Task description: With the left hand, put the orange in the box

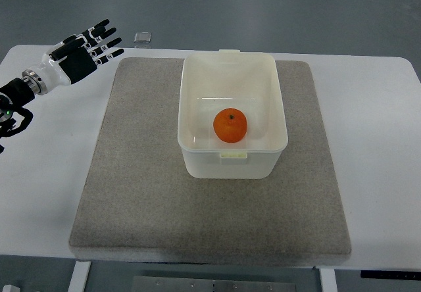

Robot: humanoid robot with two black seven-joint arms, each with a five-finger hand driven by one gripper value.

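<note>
An orange [230,125] lies inside the white plastic box [191,95], near its front wall. The box stands on a grey mat in the middle of the white table. My left hand [89,47] hovers over the table's far left corner, well to the left of the box, with its fingers spread and holding nothing. The right arm is out of view.
The grey mat [138,173] covers most of the white table [46,173]. A small clear object [143,38] lies at the table's far edge, right of my left hand. The floor shows beyond the table.
</note>
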